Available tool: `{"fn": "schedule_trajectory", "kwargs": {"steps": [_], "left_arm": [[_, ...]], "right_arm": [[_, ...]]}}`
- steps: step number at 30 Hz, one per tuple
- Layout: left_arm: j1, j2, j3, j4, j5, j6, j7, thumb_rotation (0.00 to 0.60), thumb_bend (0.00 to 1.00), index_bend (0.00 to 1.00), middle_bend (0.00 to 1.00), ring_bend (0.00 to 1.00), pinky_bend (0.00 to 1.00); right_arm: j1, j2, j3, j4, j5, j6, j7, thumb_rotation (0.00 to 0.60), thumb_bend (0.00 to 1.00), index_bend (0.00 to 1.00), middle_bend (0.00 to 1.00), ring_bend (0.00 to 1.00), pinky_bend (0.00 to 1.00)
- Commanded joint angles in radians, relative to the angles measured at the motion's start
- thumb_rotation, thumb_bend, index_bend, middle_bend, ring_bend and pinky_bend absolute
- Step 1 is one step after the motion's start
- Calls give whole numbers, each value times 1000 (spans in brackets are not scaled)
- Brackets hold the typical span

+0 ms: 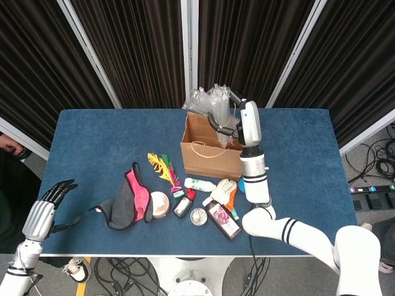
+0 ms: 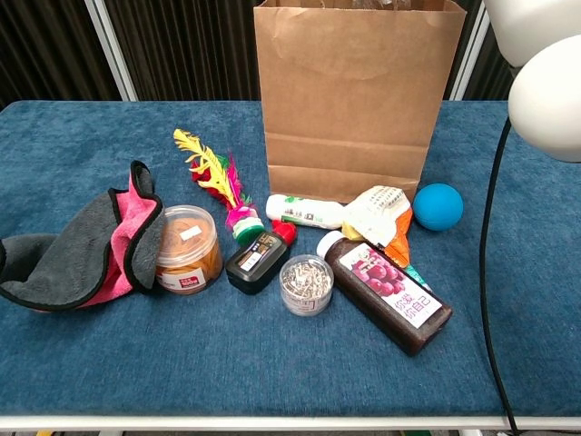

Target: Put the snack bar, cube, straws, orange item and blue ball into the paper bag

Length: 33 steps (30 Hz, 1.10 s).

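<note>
Clear straws [image 1: 208, 98] above paper bag [image 1: 210, 148] rim

The head view looks steeply down from above the near edge of the blue cloth-covered table [image 1: 92, 132], facing the dark curtains behind, far enough to take in the whole tabletop and both arms. The chest view sits low and close at the near edge, looking down at a slant across the table [image 2: 82, 363], with the tall brown paper bag [image 2: 359, 95] filling its upper middle. The 2 views share the bag [image 1: 210, 151], the row of small objects before it, and the round blue ball [image 2: 438, 206].
</note>
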Motion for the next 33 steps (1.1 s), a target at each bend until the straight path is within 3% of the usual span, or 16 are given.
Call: {"fn": "schedule_trajectory", "kwargs": {"steps": [1,17,22,28,33], "left_arm": [[-1,-1,-1,2,-1,-2,0,600,239,242,232,151,238],[-4,-9,1,14,0,-5,6,600,239,242,232,151,238],[-4,-8,1,13,-1,-5,3,600,239,242,232,151,238],[-7,-7,-1,6,-1,-6,0,600,239,242,232,151,238],[-11,-9,-1,-1,1,-8,1,600,240,241,232,151,238]], "right_arm": [[2,-21,-9,47,-11,8,44,600,186,491,513,446,587],[5,-46,-69,163,-55,-23,188,600,46,401,441,366,506],[0,-30,-87,154,-75,-29,220,600,0,278,369,259,393],[3,4,-70,102,-100,9,202,600,0,261,366,244,376],[-23,81,-75,-40,-154,66,150,600,0,260,368,244,376]]}}
